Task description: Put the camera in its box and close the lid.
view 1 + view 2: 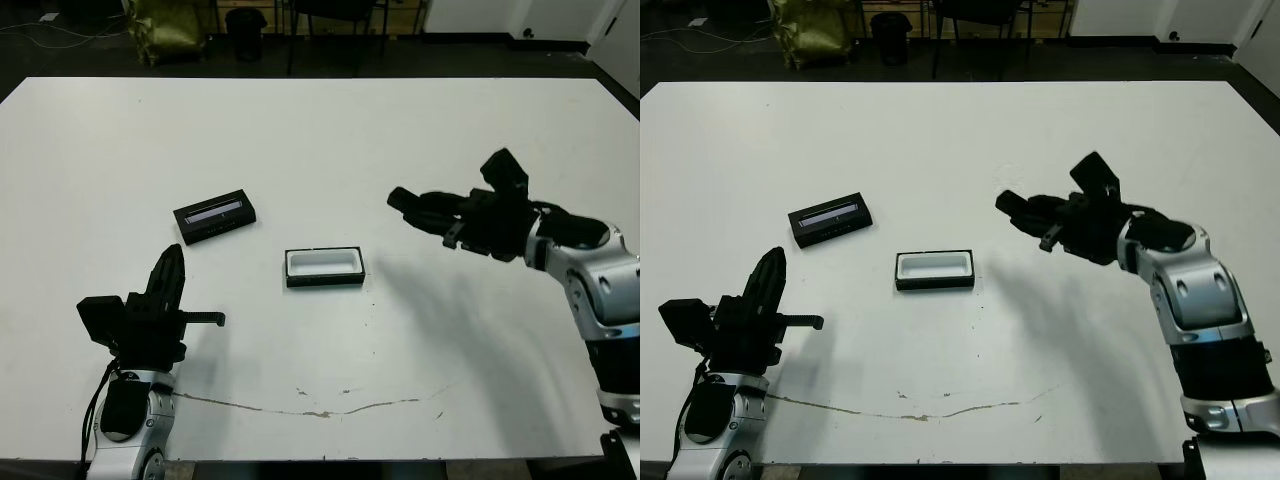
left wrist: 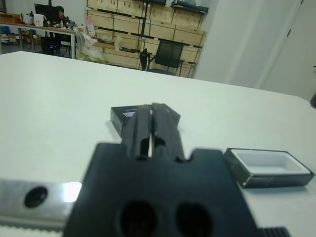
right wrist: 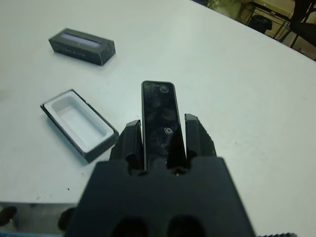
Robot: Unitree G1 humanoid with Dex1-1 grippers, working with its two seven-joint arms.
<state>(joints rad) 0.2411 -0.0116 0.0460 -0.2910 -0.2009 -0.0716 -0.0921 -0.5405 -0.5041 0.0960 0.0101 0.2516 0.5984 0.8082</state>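
The box, a shallow black tray with white lining, lies open near the table's middle. The lid, black with a pale stripe, lies apart from it to the back left. My right gripper hovers above the table to the right of the box, shut on the camera, a slim black bar that sticks out past the fingers toward the box. My left gripper stands at the front left with its fingers pressed together on nothing, pointing toward the lid.
A thin brown mark runs along the white table near its front edge. Beyond the far edge are a dark floor, a yellow-green bag and chair legs. In the left wrist view, shelves and a chair stand far off.
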